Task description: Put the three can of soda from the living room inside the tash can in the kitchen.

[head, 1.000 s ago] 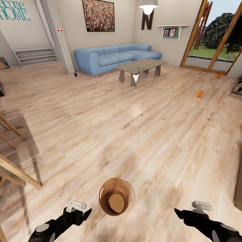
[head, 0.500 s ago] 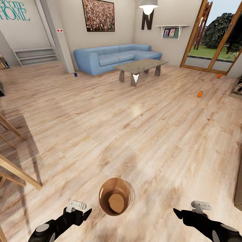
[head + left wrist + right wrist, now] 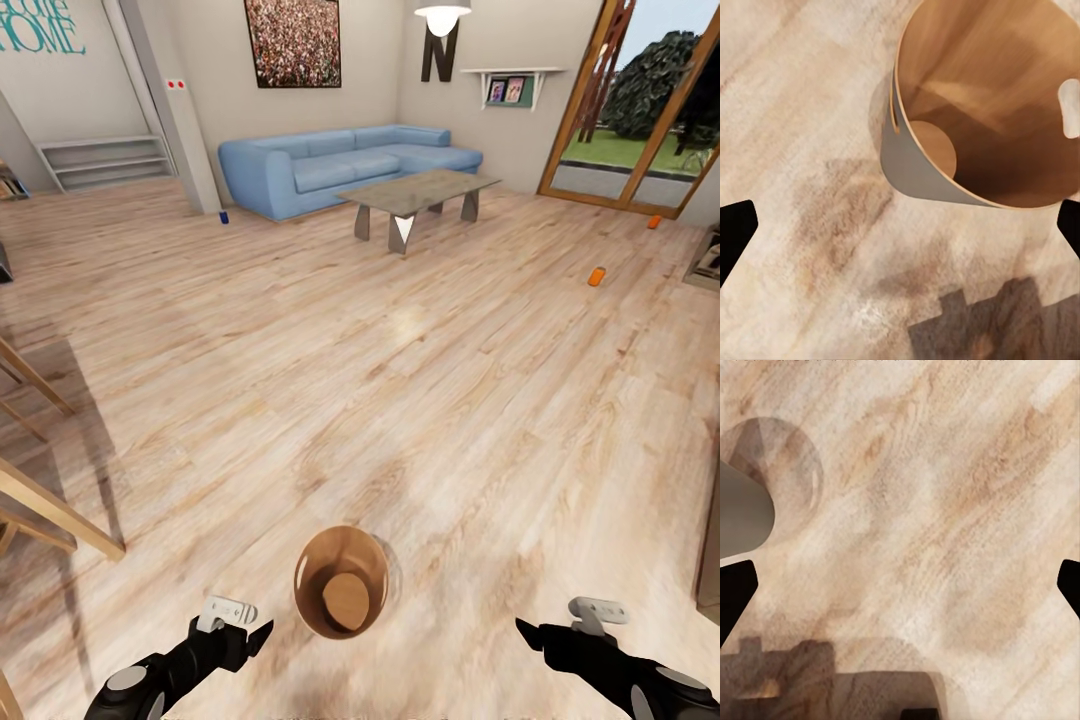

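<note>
Bin (image 3: 341, 582) upright on floor (image 3: 400, 400), between left gripper (image 3: 262, 636) and right gripper (image 3: 524, 632); both sets of fingers spread, empty. Blue can (image 3: 223, 215) and two orange cans (image 3: 596, 276) (image 3: 653, 222) far beyond bin, near sofa (image 3: 340, 165) and glass doors (image 3: 640, 110).

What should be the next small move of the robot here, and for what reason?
Probably drive forward and right toward the nearer orange can. Both the left tool and right tool are open and empty, the bin stands empty on the floor between them, and all three cans lie far across the room.
</note>
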Controlling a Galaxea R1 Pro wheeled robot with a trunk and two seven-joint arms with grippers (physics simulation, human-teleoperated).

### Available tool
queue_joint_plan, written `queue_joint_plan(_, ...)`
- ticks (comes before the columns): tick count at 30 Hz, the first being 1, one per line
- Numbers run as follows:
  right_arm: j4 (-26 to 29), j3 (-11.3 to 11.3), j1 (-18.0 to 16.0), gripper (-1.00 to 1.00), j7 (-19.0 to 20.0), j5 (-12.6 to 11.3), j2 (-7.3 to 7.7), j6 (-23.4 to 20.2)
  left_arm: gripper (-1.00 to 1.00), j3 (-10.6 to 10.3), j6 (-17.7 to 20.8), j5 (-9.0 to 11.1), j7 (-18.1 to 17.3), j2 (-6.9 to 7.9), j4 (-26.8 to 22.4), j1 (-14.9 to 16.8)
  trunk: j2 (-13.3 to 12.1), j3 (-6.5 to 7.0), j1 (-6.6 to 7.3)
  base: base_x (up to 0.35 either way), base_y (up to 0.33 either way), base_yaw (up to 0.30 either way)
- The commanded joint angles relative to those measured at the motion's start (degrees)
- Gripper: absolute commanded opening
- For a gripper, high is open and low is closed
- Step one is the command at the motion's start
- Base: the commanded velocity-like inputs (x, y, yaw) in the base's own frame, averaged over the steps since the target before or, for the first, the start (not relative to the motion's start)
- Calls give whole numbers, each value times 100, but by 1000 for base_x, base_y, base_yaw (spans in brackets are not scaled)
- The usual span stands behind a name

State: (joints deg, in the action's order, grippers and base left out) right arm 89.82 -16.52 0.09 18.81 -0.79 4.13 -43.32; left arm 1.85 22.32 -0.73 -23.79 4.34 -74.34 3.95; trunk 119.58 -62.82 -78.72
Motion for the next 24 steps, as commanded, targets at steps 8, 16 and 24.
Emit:
queue_joint_plan(8, 0, 0, 0, 100, -1, 0, 0, 16, 100, 0, 1, 31, -3, -12, -5, 0, 0, -74, 0, 0, 0, 0)
queue_joint_plan(16, 0, -5, 0, 100, 4, 0, 8, 16, 100, 3, 8, 57, -17, -12, -18, 0, 0, -127, 0, 0, 0, 0)
queue_joint_plan(24, 0, -8, 0, 100, 8, 0, 9, 16, 100, 12, 16, 64, -19, -20, -37, 0, 0, -131, 0, 0, 0, 0)
